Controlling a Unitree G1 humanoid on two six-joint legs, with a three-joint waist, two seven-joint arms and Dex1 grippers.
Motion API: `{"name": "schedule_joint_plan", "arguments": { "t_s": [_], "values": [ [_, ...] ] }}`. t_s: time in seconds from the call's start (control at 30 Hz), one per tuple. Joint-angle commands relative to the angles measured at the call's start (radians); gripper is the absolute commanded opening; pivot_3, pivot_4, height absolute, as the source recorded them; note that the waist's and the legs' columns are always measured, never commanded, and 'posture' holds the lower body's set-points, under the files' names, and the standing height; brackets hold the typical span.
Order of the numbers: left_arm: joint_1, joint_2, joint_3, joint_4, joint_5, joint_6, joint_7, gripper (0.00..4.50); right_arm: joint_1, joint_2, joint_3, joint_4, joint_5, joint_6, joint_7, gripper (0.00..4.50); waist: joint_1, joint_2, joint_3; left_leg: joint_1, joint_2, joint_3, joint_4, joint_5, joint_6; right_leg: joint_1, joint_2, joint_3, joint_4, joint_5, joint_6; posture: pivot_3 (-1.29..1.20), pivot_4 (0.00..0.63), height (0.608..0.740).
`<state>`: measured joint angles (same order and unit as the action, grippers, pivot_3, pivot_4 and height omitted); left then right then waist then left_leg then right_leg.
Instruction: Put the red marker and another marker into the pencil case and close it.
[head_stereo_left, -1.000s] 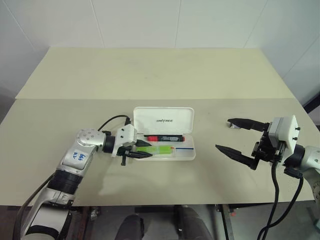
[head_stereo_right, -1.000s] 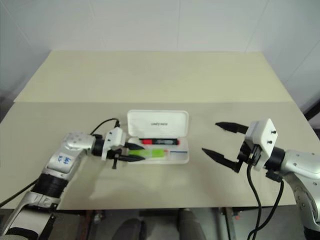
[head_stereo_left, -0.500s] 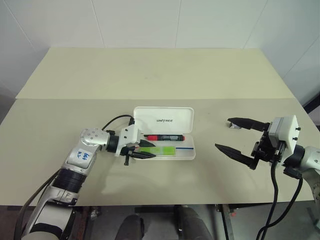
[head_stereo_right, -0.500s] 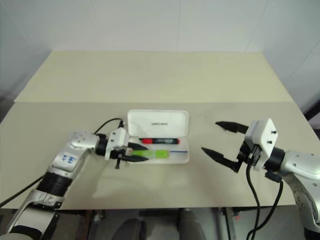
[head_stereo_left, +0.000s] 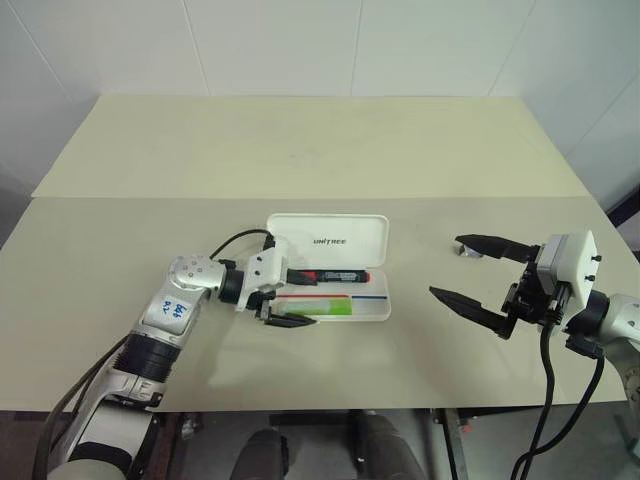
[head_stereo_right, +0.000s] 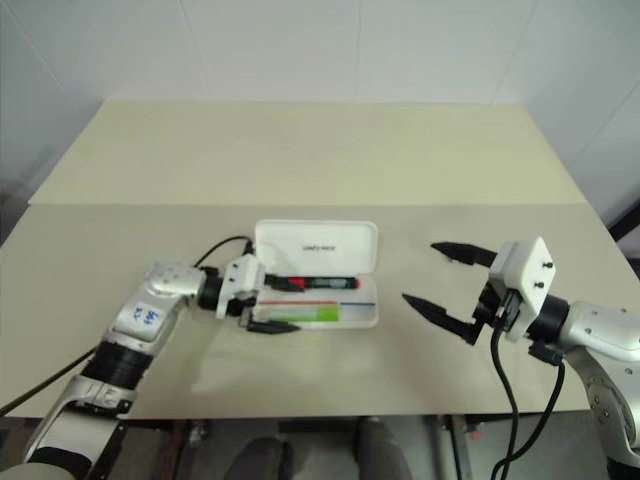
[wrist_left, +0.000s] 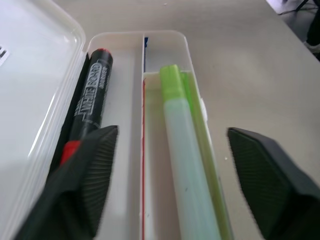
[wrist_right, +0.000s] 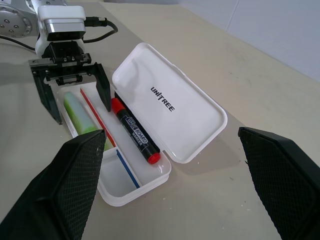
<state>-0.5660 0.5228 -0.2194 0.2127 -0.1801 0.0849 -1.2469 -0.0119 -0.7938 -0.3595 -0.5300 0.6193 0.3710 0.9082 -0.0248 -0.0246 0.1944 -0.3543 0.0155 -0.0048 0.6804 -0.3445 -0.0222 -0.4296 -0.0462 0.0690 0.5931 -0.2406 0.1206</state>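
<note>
Pencil case (head_stereo_left: 375, 310) lies open near the middle of the table (head_stereo_left: 300, 150), lid (wrist_right: 167, 107) hinged back flat on the far side, "UNITREE" print facing up. Tray is split lengthwise by a red-and-blue line.

Red marker (wrist_right: 134, 131) lies in the compartment next to the lid, along the tray's long axis, red cap toward the left end of the case, touching the tray floor. Green highlighter (wrist_left: 182, 150) lies in the other compartment, the one nearer the robot, also lengthwise, resting against the outer wall. Both are inside the tray and below its rim as far as the wrist views show, so the lid should have room to shut over them.

Left gripper (wrist_right: 70, 82) sits at the case's left end, fingers spread wide on either side of the highlighter and touching neither pen; nothing is held. Judgement: this is the release posture after placing the highlighter — the fingers straddle it so that it drops clean into its slot without being dragged.

Right gripper (head_stereo_left: 478, 280) hangs above the table well right of the case, jaws fully apart and empty, pointing toward it. It looks parked clear of the work.

Small grey object (head_stereo_left: 462, 252) rests on the table near the right gripper's far finger; not part of the task.

Remaining step, by my reading: swing the lid over and press it closed.
</note>
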Motion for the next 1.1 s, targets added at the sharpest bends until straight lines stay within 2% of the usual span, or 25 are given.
{"name": "schedule_joint_plan", "arguments": {
  "t_s": [0.03, 0.37, 0.7, 1.0, 1.1],
  "values": [
    [-0.021, -0.008, 0.009, -0.004, -0.015, -0.010, -0.004, 4.47, -0.012, 0.006, -0.005, -0.023, 0.012, -0.019, -0.005, 4.50, 0.000, 0.000, 0.000, 0.000, 0.000, 0.000, 0.000, 0.000, 0.000, 0.000, 0.000, 0.000, 0.000, 0.000, 0.000, 0.00, 0.150, 0.740],
    [0.034, -0.011, 0.074, -0.122, -0.134, 0.053, -0.003, 4.47, -0.087, 0.010, 0.045, 0.112, -0.007, -0.052, 0.044, 4.50, -0.002, 0.000, 0.000, 0.000, 0.000, 0.000, 0.000, 0.000, 0.000, 0.000, 0.000, 0.000, 0.001, 0.000, 0.000, 0.00, 0.150, 0.740],
    [0.074, 0.025, 0.125, -0.164, -0.153, 0.027, 0.019, 4.47, -0.242, -0.009, 0.121, 0.275, -0.069, -0.100, 0.138, 4.50, -0.002, 0.000, 0.000, 0.000, 0.000, 0.000, 0.000, 0.000, 0.000, 0.000, 0.000, 0.000, 0.001, 0.000, 0.000, 0.00, 0.150, 0.740],
    [0.048, 0.077, 0.226, -0.288, -0.320, 0.178, 0.001, 4.47, -0.420, -0.061, 0.200, 0.667, -0.171, -0.197, 0.322, 4.50, -0.003, 0.000, 0.000, 0.000, 0.000, 0.000, 0.000, 0.000, 0.000, 0.000, 0.000, 0.000, 0.001, 0.000, 0.000, 0.00, 0.150, 0.740],
    [0.002, 0.099, 0.266, -0.301, -0.362, 0.214, 0.008, 4.47, -0.544, -0.093, 0.248, 0.900, -0.251, -0.283, 0.415, 4.50, -0.004, 0.001, 0.000, 0.001, 0.000, 0.001, 0.000, 0.000, 0.000, 0.000, 0.000, 0.000, 0.001, 0.000, 0.000, 0.00, 0.150, 0.740]
  ]
}}
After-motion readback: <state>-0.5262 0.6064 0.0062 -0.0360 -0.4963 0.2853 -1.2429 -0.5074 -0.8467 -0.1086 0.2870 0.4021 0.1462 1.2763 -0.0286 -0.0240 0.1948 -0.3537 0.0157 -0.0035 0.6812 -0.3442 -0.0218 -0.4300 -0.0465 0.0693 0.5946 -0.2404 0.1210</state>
